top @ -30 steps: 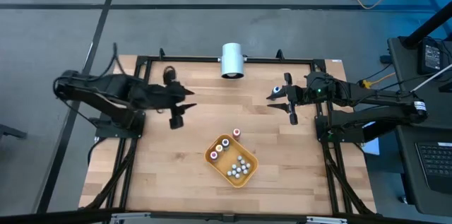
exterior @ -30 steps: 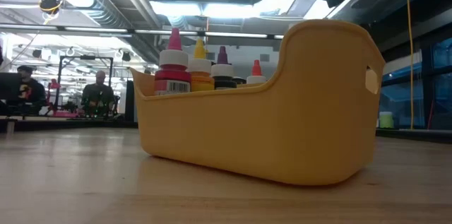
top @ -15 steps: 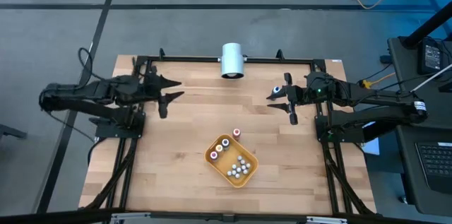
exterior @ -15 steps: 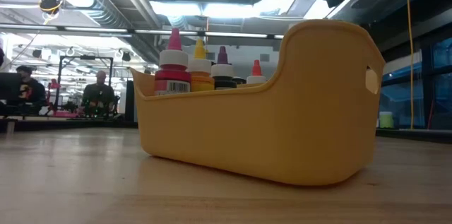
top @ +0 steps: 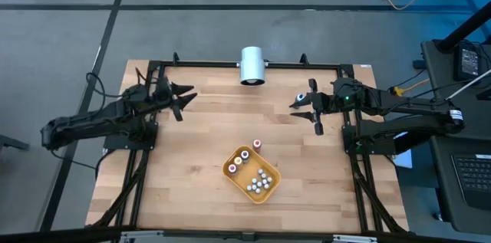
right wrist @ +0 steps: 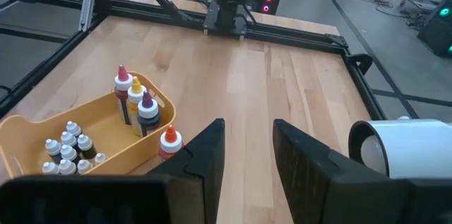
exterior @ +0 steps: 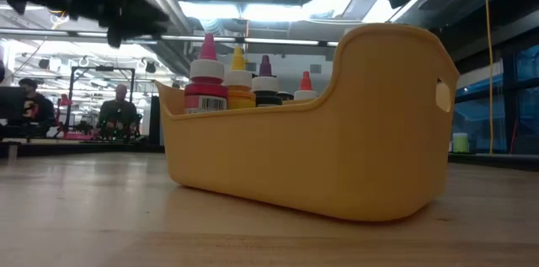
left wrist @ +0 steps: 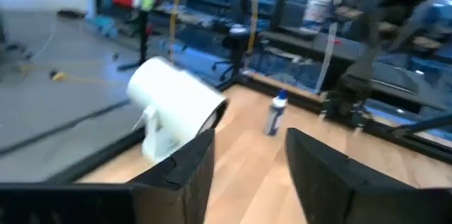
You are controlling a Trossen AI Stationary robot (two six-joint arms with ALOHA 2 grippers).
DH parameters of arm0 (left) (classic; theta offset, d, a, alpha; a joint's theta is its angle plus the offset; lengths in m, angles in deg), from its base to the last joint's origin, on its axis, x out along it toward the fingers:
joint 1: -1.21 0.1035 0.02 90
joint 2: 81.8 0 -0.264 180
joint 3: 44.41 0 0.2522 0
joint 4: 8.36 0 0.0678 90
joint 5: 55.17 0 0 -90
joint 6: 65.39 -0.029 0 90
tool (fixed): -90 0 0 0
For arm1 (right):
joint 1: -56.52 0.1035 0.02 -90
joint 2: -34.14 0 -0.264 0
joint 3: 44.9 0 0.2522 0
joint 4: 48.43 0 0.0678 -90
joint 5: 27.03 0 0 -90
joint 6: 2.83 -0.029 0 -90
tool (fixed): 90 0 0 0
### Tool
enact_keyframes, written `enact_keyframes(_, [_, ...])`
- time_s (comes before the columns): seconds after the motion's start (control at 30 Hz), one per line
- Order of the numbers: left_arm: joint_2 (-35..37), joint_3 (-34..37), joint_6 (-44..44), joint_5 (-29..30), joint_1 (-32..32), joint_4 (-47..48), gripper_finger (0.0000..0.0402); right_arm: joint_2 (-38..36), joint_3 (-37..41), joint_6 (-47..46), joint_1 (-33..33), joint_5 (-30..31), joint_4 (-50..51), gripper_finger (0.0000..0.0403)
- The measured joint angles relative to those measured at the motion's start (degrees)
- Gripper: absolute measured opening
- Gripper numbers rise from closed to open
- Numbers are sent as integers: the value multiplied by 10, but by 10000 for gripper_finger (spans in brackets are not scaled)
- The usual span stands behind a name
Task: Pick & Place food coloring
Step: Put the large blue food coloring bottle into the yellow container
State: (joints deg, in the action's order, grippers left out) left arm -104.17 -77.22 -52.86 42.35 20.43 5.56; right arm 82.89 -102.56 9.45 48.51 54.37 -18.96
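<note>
An orange tray (top: 251, 174) near the table's middle holds several tiny food coloring bottles (right wrist: 138, 107), all upright (exterior: 206, 77). One red-topped bottle (top: 257, 144) stands on the table just outside the tray's far side (right wrist: 169, 141). A blue-topped bottle (top: 299, 96) stands on the table at the far right (left wrist: 277, 111). My left gripper (top: 180, 97) hovers open over the far left of the table (left wrist: 247, 174), with nothing between its fingers. My right gripper (top: 304, 114) hangs open at the far right (right wrist: 248, 160), next to the blue-topped bottle and holding nothing.
A big white cylinder (top: 252, 65) is fixed at the middle of the table's far edge (left wrist: 176, 104). A black frame (top: 230, 64) runs around the table. Bare wood lies between the two grippers and to the left of the tray. People show in the room beyond (exterior: 118, 107).
My left gripper has drawn back from above the table's middle toward the far left corner and has sunk, tipping from a downward slant to level. It now shows at the top left of the low view. It stays open. The bottles and tray have not moved.
</note>
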Motion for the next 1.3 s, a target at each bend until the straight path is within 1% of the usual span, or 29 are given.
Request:
enact_keyframes(0.1, [3,33,33,-19,12,-10,168,0,0,0,0,0,0,123])
enact_keyframes(0.17, [-2,63,53,-23,7,-41,165,0,0,0,0,0,0,123])
enact_keyframes(0.27, [-12,115,68,-19,-16,-141,153,0,0,0,0,0,0,123])
enact_keyframes(0.33, [-12,141,72,-1,-36,-210,140,0,0,0,0,0,0,123])
enact_keyframes(0.4, [-7,157,71,22,-56,-239,127,0,0,0,0,0,0,123])
enact_keyframes(0.5, [9,158,57,35,-84,-232,110,0,0,0,0,0,1,123])
enact_keyframes(0.67, [60,158,53,30,-114,-194,90,0,0,-4,0,0,1,123])
enact_keyframes(0.8, [134,158,47,30,-127,-132,84,0,0,-31,0,0,1,123])
enact_keyframes(0.93, [223,158,53,30,-128,-36,84,0,0,-59,0,0,1,123])
enact_keyframes(1.0, [223,157,62,27,-128,-16,83,0,0,-62,0,0,1,123])
enact_keyframes(1.07, [220,159,69,0,-129,-8,83,0,0,-62,0,0,0,123])
enact_keyframes(1.17, [219,179,87,-16,-130,5,83,0,0,-62,0,-1,0,123])
enact_keyframes(1.23, [217,185,72,-36,-134,-15,79,0,0,-61,0,-1,0,123])
enact_keyframes(1.3, [212,186,52,-26,-133,-15,75,0,0,-62,0,0,1,123])
